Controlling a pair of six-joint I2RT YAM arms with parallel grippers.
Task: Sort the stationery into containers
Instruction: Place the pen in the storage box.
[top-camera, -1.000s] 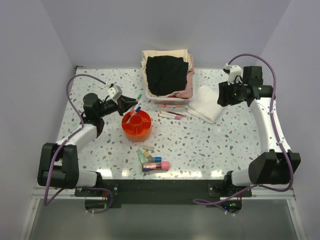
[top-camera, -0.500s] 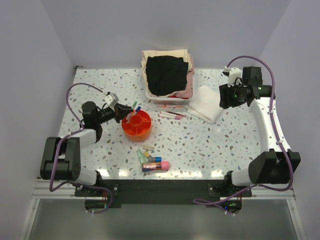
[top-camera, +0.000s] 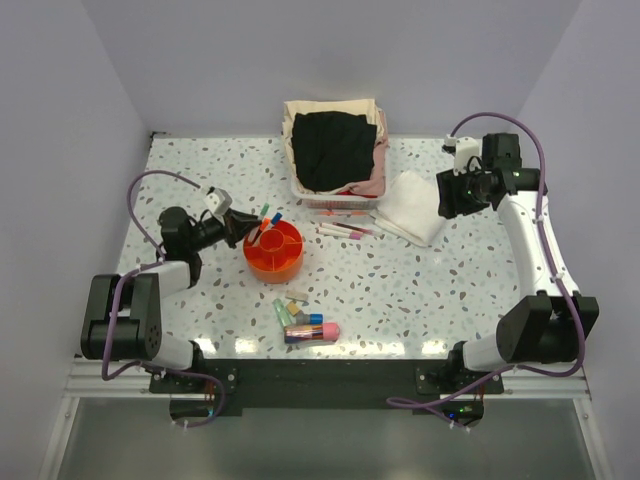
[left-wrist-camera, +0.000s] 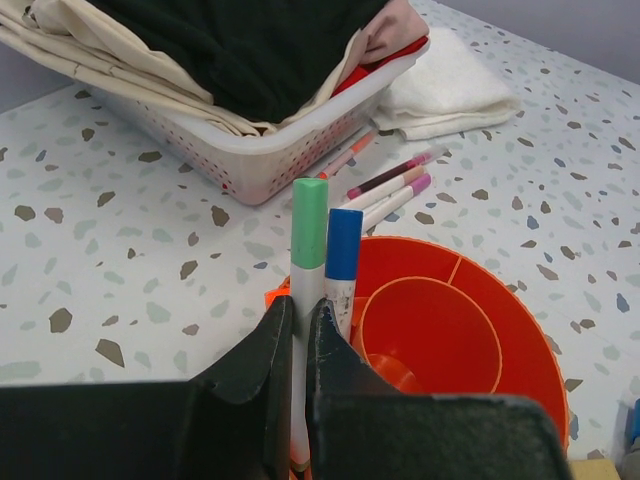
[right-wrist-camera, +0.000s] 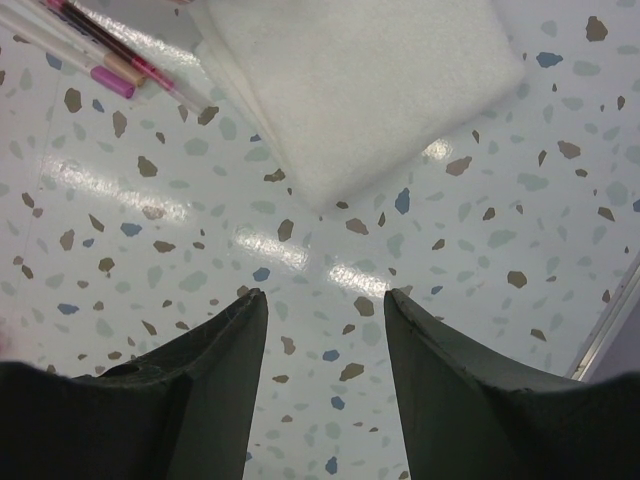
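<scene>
Left hand (left-wrist-camera: 300, 318): clenched on a green-capped pen (left-wrist-camera: 309, 225), the two dark fingers (left-wrist-camera: 262, 350) pressing its white barrel from either side.
Held pen's axis: across the fingers, roughly upright. The cap end points up and stands clear above the fingers, while the other end runs down below them into the tray.
Blue-capped pen (left-wrist-camera: 343, 245): just right of the held pen and parallel to it, cap a little lower. It sits outside the right finger, and I cannot tell whether it is gripped.
Left arm pose: low over the desk (top-camera: 450, 290), forearm stretched out nearly level, hand aimed at the tray's rim.
Orange tray (left-wrist-camera: 505, 310): right at the fingertips, its rim touching or just below them. Its round central cup (left-wrist-camera: 430, 335) is ahead and to the right.
Loose pens (left-wrist-camera: 392, 185): beyond the tray, flat on the desk and side by side, between the tray and the basket.
Basket (left-wrist-camera: 240, 165): farthest ahead of the hand, white mesh, holding dark and pink clothes.
Near cluster (top-camera: 305, 322): short coloured pieces and markers lying close together, off to the hand's right, past the tray.
Right hand (right-wrist-camera: 325, 295): released, fingers spread wide with nothing between them, pointing down at bare desk.
White cloth (right-wrist-camera: 350, 90): folded, just ahead of the right hand's fingertips.
Right arm pose: raised, wrist bent downward.
</scene>
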